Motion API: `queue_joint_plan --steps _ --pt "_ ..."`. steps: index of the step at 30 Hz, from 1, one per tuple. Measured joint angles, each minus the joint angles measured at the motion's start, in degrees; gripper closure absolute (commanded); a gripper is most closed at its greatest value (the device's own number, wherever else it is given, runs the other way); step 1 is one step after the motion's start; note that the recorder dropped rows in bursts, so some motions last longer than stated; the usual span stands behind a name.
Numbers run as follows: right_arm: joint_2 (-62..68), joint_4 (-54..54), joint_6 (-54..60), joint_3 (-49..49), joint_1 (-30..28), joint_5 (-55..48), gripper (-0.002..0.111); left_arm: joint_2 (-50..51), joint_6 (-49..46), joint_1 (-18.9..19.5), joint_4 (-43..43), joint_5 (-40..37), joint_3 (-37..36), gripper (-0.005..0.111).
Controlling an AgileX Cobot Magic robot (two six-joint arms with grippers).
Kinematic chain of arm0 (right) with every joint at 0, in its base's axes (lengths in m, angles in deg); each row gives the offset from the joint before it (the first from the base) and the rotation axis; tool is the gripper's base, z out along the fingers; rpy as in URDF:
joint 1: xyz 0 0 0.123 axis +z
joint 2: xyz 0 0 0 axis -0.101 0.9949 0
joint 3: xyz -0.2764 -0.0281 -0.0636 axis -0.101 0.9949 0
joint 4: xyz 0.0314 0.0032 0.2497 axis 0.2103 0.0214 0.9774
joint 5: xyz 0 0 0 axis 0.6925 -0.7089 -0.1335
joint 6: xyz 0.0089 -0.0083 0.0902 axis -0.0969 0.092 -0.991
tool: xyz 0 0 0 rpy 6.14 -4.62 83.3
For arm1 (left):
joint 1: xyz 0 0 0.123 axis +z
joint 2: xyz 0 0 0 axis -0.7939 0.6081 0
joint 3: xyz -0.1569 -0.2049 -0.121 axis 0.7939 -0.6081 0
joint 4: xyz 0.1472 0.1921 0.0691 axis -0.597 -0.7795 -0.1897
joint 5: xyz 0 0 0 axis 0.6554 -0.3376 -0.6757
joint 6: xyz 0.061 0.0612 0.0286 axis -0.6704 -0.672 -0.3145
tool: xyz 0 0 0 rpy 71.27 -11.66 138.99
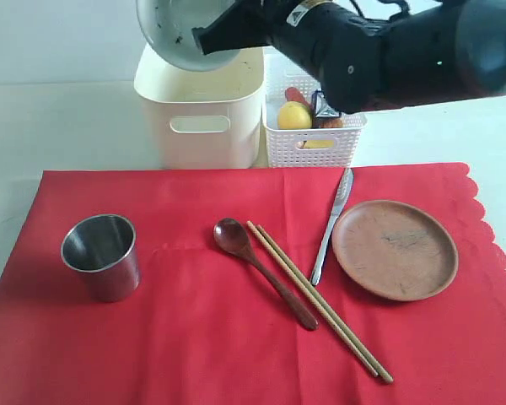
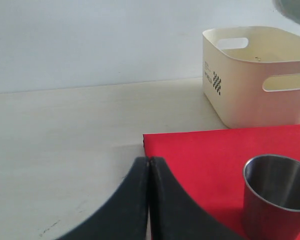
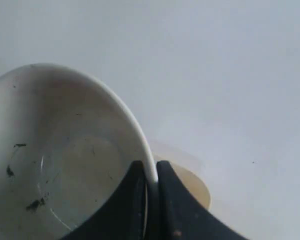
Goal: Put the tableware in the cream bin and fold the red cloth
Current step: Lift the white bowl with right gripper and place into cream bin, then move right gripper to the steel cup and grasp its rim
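The right gripper (image 3: 149,172) pinches the rim of the pale speckled bowl (image 1: 170,34), tilted above the tall cream plastic bin (image 1: 198,126). Lowering it well inside before release seems wisest, though clearance is hard to judge. The left gripper (image 2: 149,167) is pressed together.

cloth (image 1: 194,346): on table (image 1: 59,126), near | cup (image 1: 101,256): on cloth, left | spoon (image 1: 261,270): on cloth, centre | chopsticks (image 1: 320,302): just right of spoon | knife (image 1: 333,224): between chopsticks and plate (image 1: 395,249) | plate: on cloth, right | bin (image 1: 199,118): far, behind cloth | basket (image 1: 316,139): just right of bin | bowl (image 1: 173,34): in the air over bin
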Motion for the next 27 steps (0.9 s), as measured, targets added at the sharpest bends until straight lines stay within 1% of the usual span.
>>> queue_joint_plan --steps 8,10,13,18,21,24,26,27 --pt "6.4 6.28 -0.1 -4.79 0.0 -0.34 0.108 0.0 0.0 0.0 0.0 0.0 0.0 0.104" --pt "6.95 7.21 -0.2 -4.79 0.0 -0.23 0.106 0.0 0.0 0.0 0.0 0.0 0.0 0.104" --pt "7.74 7.7 -0.2 -4.79 0.0 -0.23 0.095 0.0 0.0 0.0 0.0 0.0 0.0 0.104" --pt "8.44 7.95 -0.2 -4.9 0.0 0.01 0.066 0.0 0.0 0.0 0.0 0.0 0.0 0.104" --pt "8.67 7.95 -0.2 -4.99 0.0 0.67 0.054 0.0 0.0 0.0 0.0 0.0 0.0 0.104" --pt "8.76 8.07 -0.2 -5.25 0.0 0.91 0.044 0.0 0.0 0.0 0.0 0.0 0.0 0.104" --pt "8.76 8.07 -0.2 -5.25 0.0 1.06 0.04 0.0 0.0 0.0 0.0 0.0 0.0 0.104" --pt "8.76 8.07 -0.2 -5.25 0.0 1.06 0.04 0.0 0.0 0.0 0.0 0.0 0.0 0.104"
